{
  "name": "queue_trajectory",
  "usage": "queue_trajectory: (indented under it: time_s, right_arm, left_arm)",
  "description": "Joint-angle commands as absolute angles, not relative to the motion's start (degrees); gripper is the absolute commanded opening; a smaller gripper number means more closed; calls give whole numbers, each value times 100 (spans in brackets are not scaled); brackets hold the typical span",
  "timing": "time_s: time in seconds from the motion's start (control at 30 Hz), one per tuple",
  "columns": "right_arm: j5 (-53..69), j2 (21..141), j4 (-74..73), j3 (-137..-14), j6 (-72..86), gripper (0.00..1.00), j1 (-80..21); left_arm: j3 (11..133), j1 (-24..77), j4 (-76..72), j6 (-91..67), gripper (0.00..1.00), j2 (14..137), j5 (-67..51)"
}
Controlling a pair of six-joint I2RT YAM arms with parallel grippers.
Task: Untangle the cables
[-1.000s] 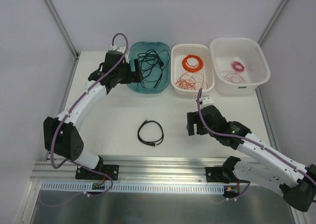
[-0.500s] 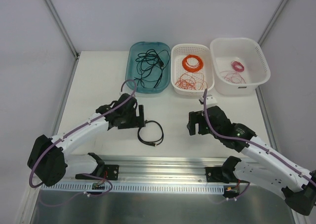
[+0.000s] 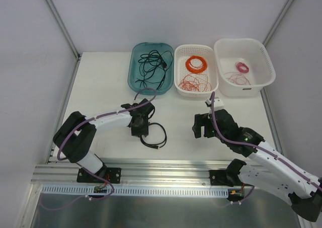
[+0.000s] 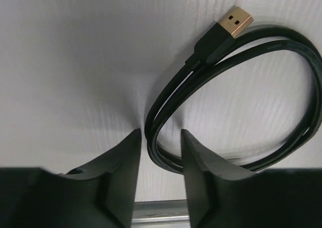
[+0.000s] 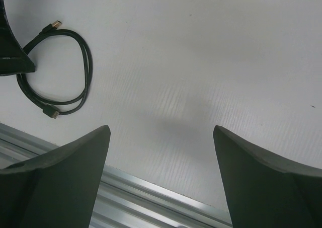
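Sorting is judged nearly complete.

Top view: black cords (image 3: 151,64) lie in the teal bin (image 3: 132,69), orange wires (image 3: 190,82) in the middle basket (image 3: 177,77), and pink wires (image 3: 232,78) in the right basket (image 3: 241,91), all toward 12 o'clock. One black cable (image 3: 165,134) lies looped on the table (image 3: 100,87) and is not yet binned. The left gripper (image 3: 143,126) sits at the loop's 10 o'clock edge. The right gripper (image 3: 200,129) hangs at 3 o'clock, apart.

Left wrist view: the left gripper (image 4: 160,135) is narrowly parted and straddles the doubled black cable (image 4: 271,36), which is not visibly clamped.

Right wrist view: the right gripper (image 5: 161,132) is wide and empty, with the black cable (image 5: 88,62) at 10 o'clock.

Three bins (image 3: 132,69), one looped black cable (image 4: 173,96), two arms (image 3: 108,118).
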State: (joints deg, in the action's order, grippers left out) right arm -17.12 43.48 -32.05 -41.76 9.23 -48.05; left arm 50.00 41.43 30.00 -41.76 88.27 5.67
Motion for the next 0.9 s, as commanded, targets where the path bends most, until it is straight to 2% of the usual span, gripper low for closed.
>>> queue_trajectory:
  time_s: [0.0,0.03,0.1,0.13,0.17,0.4,0.53,0.67,0.87]
  right_arm:
    - [-1951,4201,-3322,-4149,765,88,-4825]
    - [-1977,4192,-3331,-4148,756,88,-4816]
    - [-1995,4219,-3331,-4140,703,88,-4825]
    - [-2004,4219,-3331,-4140,686,88,-4816]
    - [-2013,4227,-3305,-4131,677,88,-4816]
    - [-2162,4201,-3305,-4140,615,88,-4825]
    - [-2372,4043,-3401,-4113,563,89,-4816]
    - [-2513,3789,-3489,-4087,457,89,-4816]
    - [-2742,3595,-3752,-4192,325,90,-4825]
  left_arm:
    - [5177,4332,3102,-4254,32,9096,694]
    - [5185,4350,3129,-4254,21,9131,677]
    - [5168,4403,3207,-4237,10,9027,668]
    - [5168,4412,3234,-4219,1,8957,668]
    - [5177,4412,3269,-4201,0,8878,711]
    - [5606,4342,3858,-3719,0,7841,1212]
    - [6608,3983,4174,-3288,0,7515,1283]
    - [7513,3500,4254,-2875,0,7541,1152]
    - [9033,2778,4254,-2294,0,8357,976]
